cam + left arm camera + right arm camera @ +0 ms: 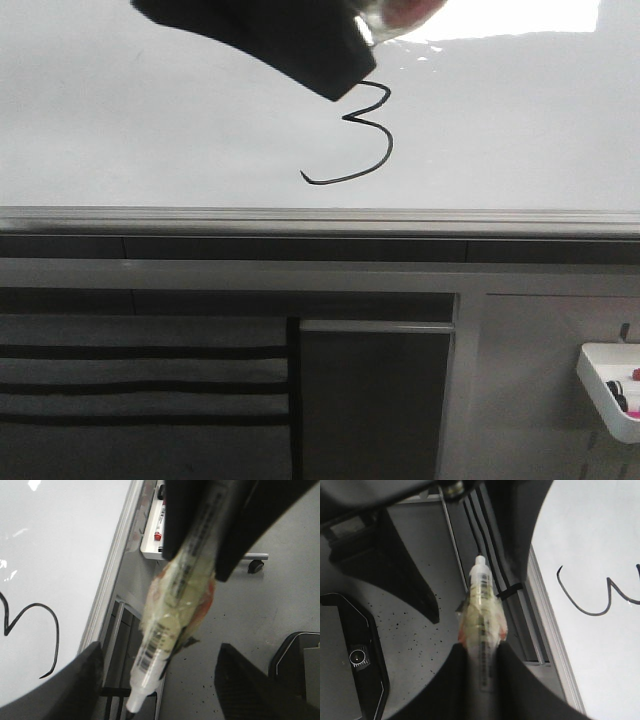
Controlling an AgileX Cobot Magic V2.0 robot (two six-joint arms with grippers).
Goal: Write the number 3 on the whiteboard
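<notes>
The whiteboard (150, 120) carries a thin black number 3 (388, 150) with a long tail sweeping left; a black gripper part (280, 35) at the top edge covers its top. In the right wrist view my right gripper (482, 647) is shut on a tape-wrapped marker (481, 605), beside the board (600, 645) and the 3 (592, 614). In the left wrist view my left gripper (161, 650) stands open, the marker (170, 615) passing between its fingers (75, 685) without touching them. The 3 (56, 630) shows on the board (45, 555) beside it.
The board's grey metal edge (320, 220) runs across the front view, with a dark slatted frame below. A small white tray with markers (612, 385) hangs at the lower right. A caster wheel (256, 566) and a black device (350, 650) stand on the speckled floor.
</notes>
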